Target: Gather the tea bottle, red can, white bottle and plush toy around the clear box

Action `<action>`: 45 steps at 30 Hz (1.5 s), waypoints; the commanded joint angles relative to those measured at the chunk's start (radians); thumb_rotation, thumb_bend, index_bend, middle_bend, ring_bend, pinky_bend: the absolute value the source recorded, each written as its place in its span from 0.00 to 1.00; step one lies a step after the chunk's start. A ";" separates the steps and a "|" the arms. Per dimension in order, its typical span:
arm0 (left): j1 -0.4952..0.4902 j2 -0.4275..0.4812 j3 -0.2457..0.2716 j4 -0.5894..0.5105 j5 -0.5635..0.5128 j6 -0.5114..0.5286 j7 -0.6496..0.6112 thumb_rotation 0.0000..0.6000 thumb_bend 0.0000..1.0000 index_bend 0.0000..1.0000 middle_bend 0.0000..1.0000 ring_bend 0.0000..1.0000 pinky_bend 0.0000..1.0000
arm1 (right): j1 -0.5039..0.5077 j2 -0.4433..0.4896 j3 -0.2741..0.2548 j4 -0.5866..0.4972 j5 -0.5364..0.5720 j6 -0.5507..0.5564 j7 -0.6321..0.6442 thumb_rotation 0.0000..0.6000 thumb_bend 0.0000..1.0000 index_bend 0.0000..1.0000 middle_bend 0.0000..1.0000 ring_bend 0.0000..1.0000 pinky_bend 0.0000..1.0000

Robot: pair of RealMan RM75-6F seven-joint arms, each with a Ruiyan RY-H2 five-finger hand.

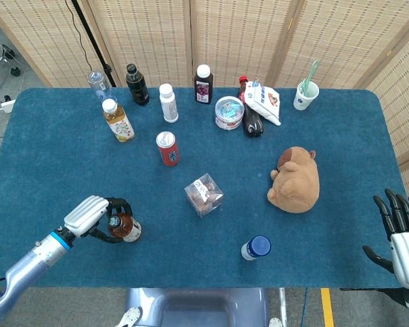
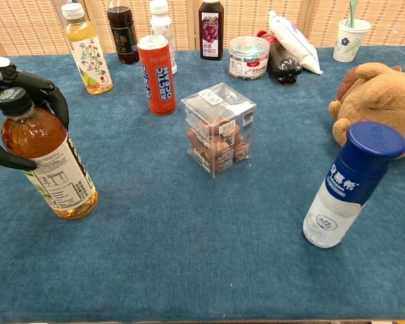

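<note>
The tea bottle (image 1: 126, 228) (image 2: 48, 165), amber with a black cap, stands at the front left. My left hand (image 1: 94, 216) (image 2: 46, 86) grips its upper part, fingers curled behind it and thumb in front. The clear box (image 1: 204, 195) (image 2: 218, 128) sits mid-table. The red can (image 1: 168, 148) (image 2: 156, 66) stands behind the box to the left, and the brown plush toy (image 1: 296, 180) (image 2: 381, 101) lies to its right. In front of the box, to the right, a white bottle (image 1: 256, 248) (image 2: 351, 185) with a blue cap stands upright. My right hand (image 1: 403, 235) hangs open over the table's right front corner.
Along the back stand a yellow tea bottle (image 1: 117, 120), a dark bottle (image 1: 137, 84), a small white bottle (image 1: 168, 103), a juice bottle (image 1: 204, 84), a round tin (image 1: 229, 113), a snack bag (image 1: 263, 101) and a paper cup (image 1: 305, 95). Folding screens stand behind the table.
</note>
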 commanded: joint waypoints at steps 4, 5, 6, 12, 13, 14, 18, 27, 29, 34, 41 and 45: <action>0.010 -0.023 -0.012 -0.008 -0.006 0.044 0.000 1.00 0.14 0.52 0.51 0.50 0.58 | -0.001 0.002 0.000 0.000 -0.001 0.002 0.003 1.00 0.00 0.00 0.00 0.00 0.00; 0.011 -0.025 -0.014 -0.008 -0.003 0.053 -0.003 1.00 0.14 0.52 0.51 0.51 0.58 | -0.001 0.002 0.000 -0.001 -0.002 0.002 0.004 1.00 0.00 0.00 0.00 0.00 0.00; 0.011 -0.025 -0.017 -0.010 -0.001 0.063 -0.005 1.00 0.14 0.52 0.51 0.51 0.58 | -0.002 0.003 0.000 -0.001 -0.002 0.003 0.005 1.00 0.00 0.00 0.00 0.00 0.00; -0.002 -0.034 -0.047 -0.045 0.000 0.094 0.006 1.00 0.14 0.52 0.52 0.51 0.59 | -0.002 0.005 0.002 -0.002 -0.001 0.004 0.011 1.00 0.00 0.00 0.00 0.00 0.00; -0.007 -0.035 -0.053 -0.055 0.001 0.095 0.011 1.00 0.14 0.52 0.52 0.51 0.59 | -0.003 0.005 0.002 -0.002 -0.001 0.005 0.013 1.00 0.00 0.00 0.00 0.00 0.00; -0.018 -0.040 -0.066 -0.072 0.000 0.093 0.024 1.00 0.14 0.52 0.52 0.51 0.59 | -0.003 0.006 0.003 -0.002 0.001 0.006 0.017 1.00 0.00 0.00 0.00 0.00 0.00; -0.049 -0.065 -0.100 -0.107 -0.021 0.076 0.058 1.00 0.14 0.53 0.52 0.52 0.59 | -0.005 0.009 0.005 -0.002 0.002 0.010 0.026 1.00 0.00 0.00 0.00 0.00 0.00; -0.104 -0.186 -0.162 -0.065 -0.156 0.008 0.183 1.00 0.19 0.54 0.52 0.52 0.59 | 0.000 0.016 0.000 -0.002 0.000 -0.006 0.045 1.00 0.00 0.00 0.00 0.00 0.00; -0.111 -0.213 -0.165 -0.052 -0.185 -0.008 0.187 1.00 0.19 0.54 0.52 0.52 0.59 | 0.001 0.018 0.001 -0.003 0.001 -0.006 0.052 1.00 0.00 0.00 0.00 0.00 0.00; -0.121 -0.278 -0.172 0.005 -0.211 -0.008 0.203 1.00 0.19 0.54 0.52 0.52 0.59 | 0.000 0.025 0.003 -0.003 0.010 -0.008 0.065 1.00 0.00 0.00 0.00 0.00 0.00; -0.133 -0.335 -0.181 0.053 -0.222 -0.003 0.210 1.00 0.19 0.53 0.52 0.51 0.59 | -0.002 0.032 0.007 -0.007 0.018 -0.005 0.076 1.00 0.00 0.00 0.00 0.00 0.00; -0.150 -0.359 -0.187 0.077 -0.238 -0.023 0.229 1.00 0.18 0.52 0.52 0.50 0.59 | 0.001 0.032 0.006 -0.008 0.018 -0.012 0.076 1.00 0.00 0.00 0.00 0.00 0.00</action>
